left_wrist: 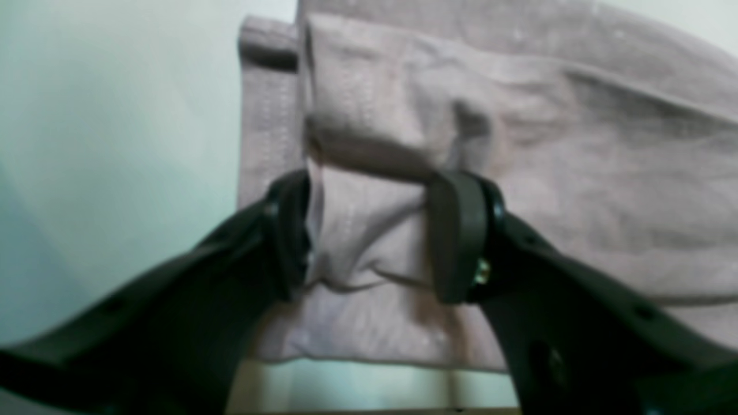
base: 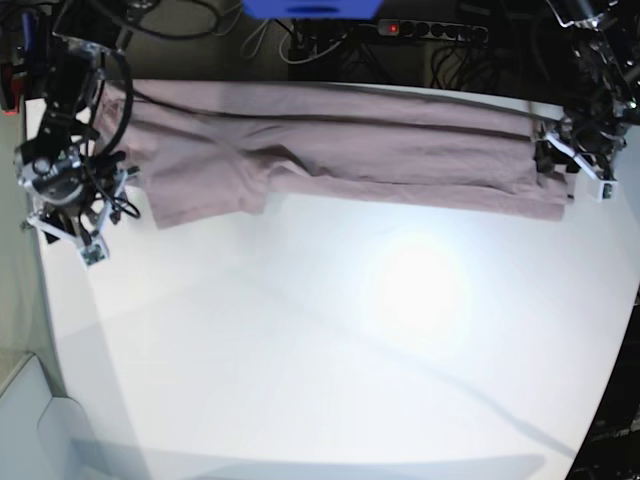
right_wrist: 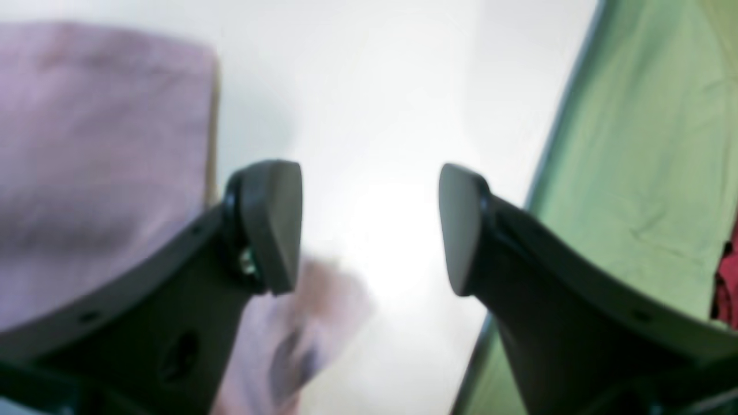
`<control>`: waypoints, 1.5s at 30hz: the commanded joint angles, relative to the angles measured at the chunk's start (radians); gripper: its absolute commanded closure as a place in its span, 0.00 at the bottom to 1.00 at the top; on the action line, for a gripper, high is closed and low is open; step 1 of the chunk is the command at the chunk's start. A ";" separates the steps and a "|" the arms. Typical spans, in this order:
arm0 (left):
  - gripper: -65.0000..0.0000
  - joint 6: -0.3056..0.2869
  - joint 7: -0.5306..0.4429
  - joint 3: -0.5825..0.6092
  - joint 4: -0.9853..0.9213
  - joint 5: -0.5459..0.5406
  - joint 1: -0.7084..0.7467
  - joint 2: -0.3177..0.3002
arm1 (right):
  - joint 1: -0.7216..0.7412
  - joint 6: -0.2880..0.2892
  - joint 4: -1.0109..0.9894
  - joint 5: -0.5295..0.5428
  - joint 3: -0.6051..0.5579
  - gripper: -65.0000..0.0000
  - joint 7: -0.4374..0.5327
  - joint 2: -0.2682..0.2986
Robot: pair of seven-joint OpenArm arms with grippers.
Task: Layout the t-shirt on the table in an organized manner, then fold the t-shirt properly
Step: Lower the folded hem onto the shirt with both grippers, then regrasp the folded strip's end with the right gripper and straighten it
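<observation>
While left fingers (left_wrist: 369, 230) are open above one t-shirt (base: 380, 150), right fingers (right_wrist: 369, 227) apart.

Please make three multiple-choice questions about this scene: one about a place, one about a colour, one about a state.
1. Where does the t-shirt lie on the table?
A. along the far edge
B. in the middle
C. at the near edge

2. What colour is the t-shirt?
A. blue
B. dusty pink
C. green

3. How are the fingers of the right gripper?
A. closed on cloth
B. apart, nothing between them
C. out of sight

Answers:
1. A: the base view shows it stretched along the far side.
2. B: every view shows pink cloth.
3. B: the right wrist view shows bare table between them.
</observation>
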 commanded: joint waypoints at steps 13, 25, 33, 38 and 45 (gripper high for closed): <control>0.51 0.004 0.021 0.000 0.006 0.007 -0.001 -0.004 | 0.096 -0.004 -0.077 -0.001 -0.052 0.43 -0.032 -0.133; 0.51 0.004 0.021 -0.005 0.006 0.015 -0.001 -0.005 | 0.127 -0.004 -0.213 -0.001 -0.044 0.43 -0.024 -0.136; 0.51 0.004 0.021 -0.003 0.006 0.015 -0.001 -0.005 | 0.119 -0.004 -0.216 0.002 -0.044 0.45 -0.024 -0.138; 0.51 0.004 0.021 -0.001 0.006 0.012 -0.001 -0.005 | 0.116 -0.004 -0.216 0.004 -0.046 0.74 -0.024 -0.138; 0.51 0.004 0.021 0.000 0.006 0.010 -0.001 -0.005 | 0.116 -0.004 -0.189 -0.001 -0.046 1.00 -0.032 -0.136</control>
